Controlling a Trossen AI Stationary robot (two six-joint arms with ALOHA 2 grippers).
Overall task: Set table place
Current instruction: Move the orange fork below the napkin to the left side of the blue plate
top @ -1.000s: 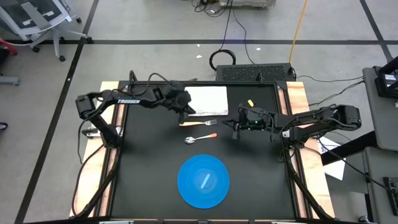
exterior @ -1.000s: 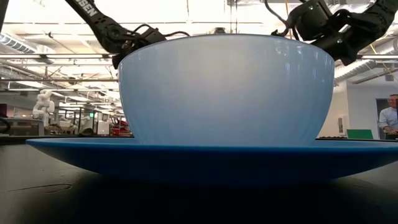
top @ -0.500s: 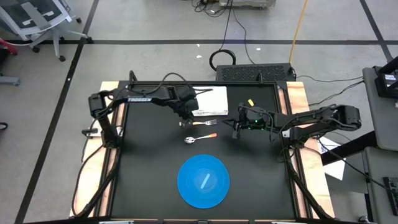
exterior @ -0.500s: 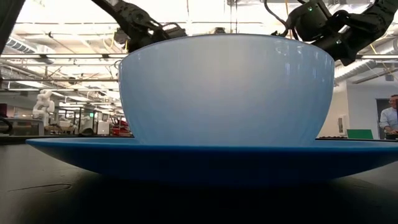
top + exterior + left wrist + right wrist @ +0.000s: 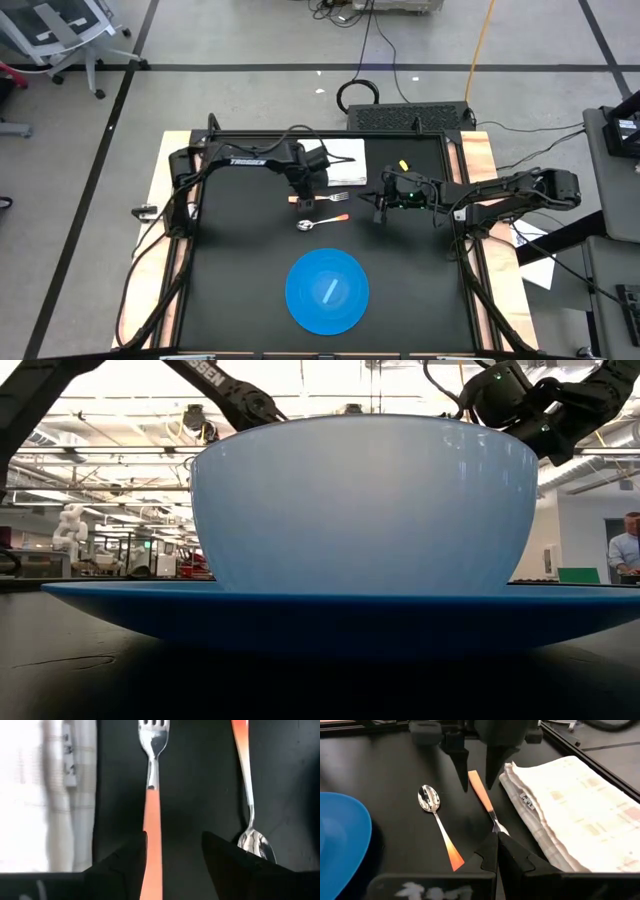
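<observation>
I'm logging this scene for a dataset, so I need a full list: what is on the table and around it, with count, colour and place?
plate: one, blue, near edge of the table.
bowl: one, translucent blue, on the plate.
fork: one, metal, orange handle, beside the cloth.
spoon: one, metal, orange handle, between fork and plate.
cloth: one, white folded, far side of table.
small yellow object: one, on the table's far right part.
person: one, in the room behind.
left gripper: open, fingers either side of the fork handle.
right gripper: shut, right of the fork.
</observation>
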